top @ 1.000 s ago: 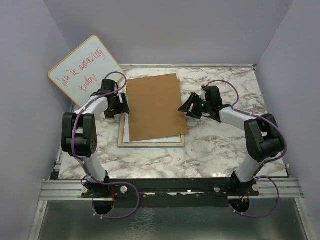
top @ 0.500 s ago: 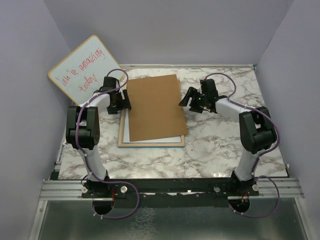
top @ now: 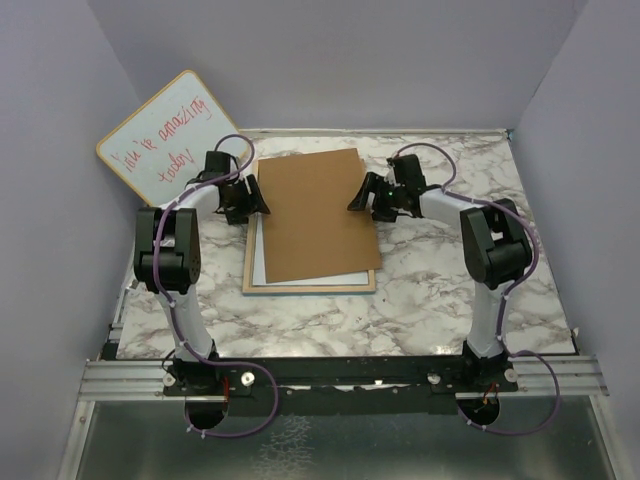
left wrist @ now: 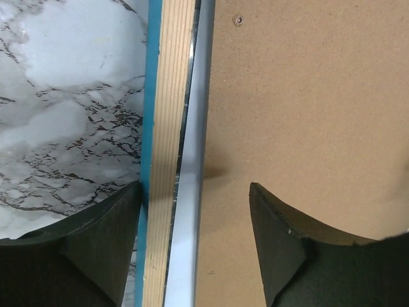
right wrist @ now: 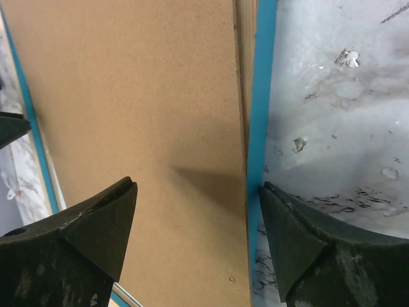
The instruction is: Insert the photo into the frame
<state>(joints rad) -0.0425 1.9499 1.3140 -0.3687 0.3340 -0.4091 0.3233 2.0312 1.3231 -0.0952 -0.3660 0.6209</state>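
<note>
In the top view, a plain brown rectangular backing board is seen at centre, laid on the pale-wood back of the thin blue-edged picture frame. The white reverse of the paper photo is exposed at the board's lower left.

In the left wrist view, the left gripper is spread wide and empty, set astride the wooden rail and the board's edge.

In the right wrist view, the right gripper is held fully apart, with nothing gripped, across the board's right edge.

The frame is pale grained wood edged in blue paint; the backing board is matt brown fibreboard; the table is smooth, marble-patterned.
</note>
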